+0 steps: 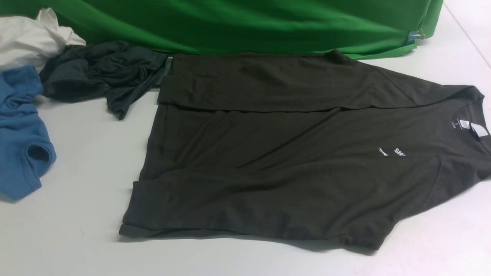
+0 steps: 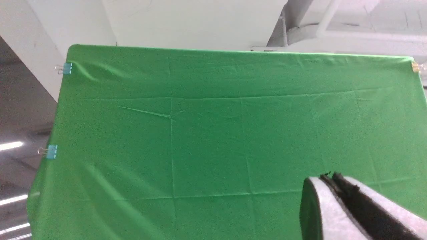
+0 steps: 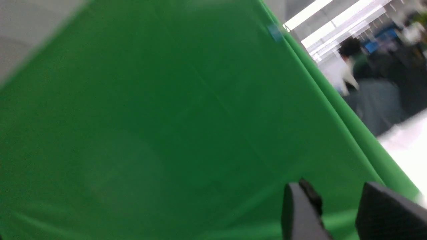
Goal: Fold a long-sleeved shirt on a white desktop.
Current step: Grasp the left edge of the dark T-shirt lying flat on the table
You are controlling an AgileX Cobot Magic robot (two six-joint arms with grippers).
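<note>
The left gripper [image 2: 328, 176] is pressed shut on nothing, and the right gripper [image 3: 337, 193] stands partly open and empty. Both are raised and face the green backdrop [image 1: 245, 23], clear of the cloth. Just in front of that backdrop the long-sleeved shirt [image 1: 287, 153] lies flat on the white desktop [image 1: 76, 230], its collar toward the backdrop's clipped corner. Both long sides look folded inward, the nearer flap covering part of the chest lettering, so I reckon the sleeves are done. The crosswise fold, collar to hem, is left.
</note>
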